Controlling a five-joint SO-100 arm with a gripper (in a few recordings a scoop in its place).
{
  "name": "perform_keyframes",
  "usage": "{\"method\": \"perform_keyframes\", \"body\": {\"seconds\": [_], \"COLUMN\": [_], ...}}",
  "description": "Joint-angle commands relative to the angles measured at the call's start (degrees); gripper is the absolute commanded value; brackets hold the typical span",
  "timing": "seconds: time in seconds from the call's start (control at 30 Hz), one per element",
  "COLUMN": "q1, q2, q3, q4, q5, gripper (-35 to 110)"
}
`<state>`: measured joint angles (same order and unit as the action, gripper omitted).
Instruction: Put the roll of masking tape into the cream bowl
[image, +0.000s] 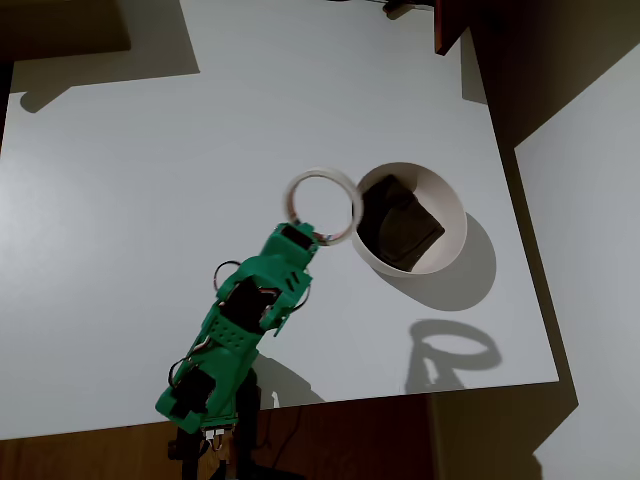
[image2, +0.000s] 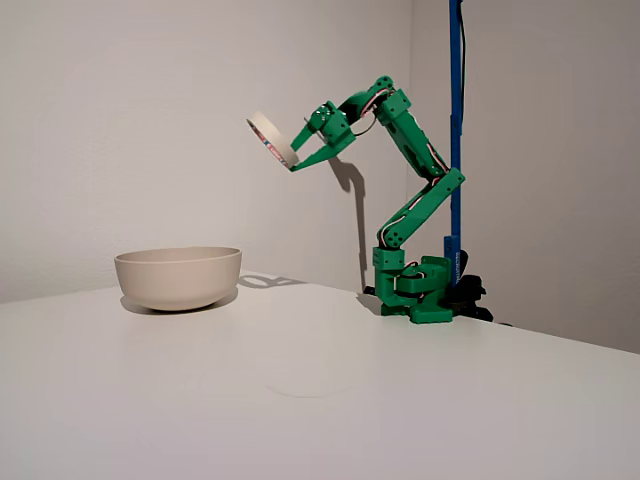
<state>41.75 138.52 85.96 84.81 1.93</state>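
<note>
Tape roll (image2: 272, 139) held high above the table (image2: 330, 400), pinched by its lower rim in the green gripper (image2: 297, 160). Fingers clamped on the ring's wall, probably one tip inside the hole and one outside, though too small to confirm in either view. Lifted this high most likely to clear the rim of the bowl (image2: 178, 276) on the way across (plenty of air beneath it in the fixed view).

From overhead, tape roll (image: 321, 207) overlapping the bowl's (image: 447, 199) left rim in the picture, gripper (image: 322, 237) just below it. That overlap owes something to height and camera angle, so not proof of being over the opening; in the fixed view the ring sits to the right of the bowl, between it and the arm's base. Judged as mid-carry, with more reach toward the bowl wanted before letting go.

Ring tilted, neither flat nor fully on edge. In the fixed view, seen nearly edge-on as a slanted band, upper end leaning left toward the bowl, reddish print of the core showing at the lower end. Hole's axis therefore pointing up and back toward the arm, open face turned partly toward the ceiling, hence the near-full circle seen from above. Bowl upright, dark patch at its bottom, nothing else inside.
</note>
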Motion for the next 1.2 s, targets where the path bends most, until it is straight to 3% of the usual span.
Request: {"method": "perform_keyframes", "body": {"seconds": [0.0, 0.43, 0.73, 1.17], "q1": [7.12, 13.10, 11.34, 13.45], "q2": [-11.07, -50.98, -68.38, -85.52], "q3": [-11.43, -50.63, -62.49, -64.42], "q4": [-2.55, -0.35, -6.68, -9.76], "q5": [1.49, 3.69, 3.43, 2.72], "gripper": [-8, -8, -8, -8]}}
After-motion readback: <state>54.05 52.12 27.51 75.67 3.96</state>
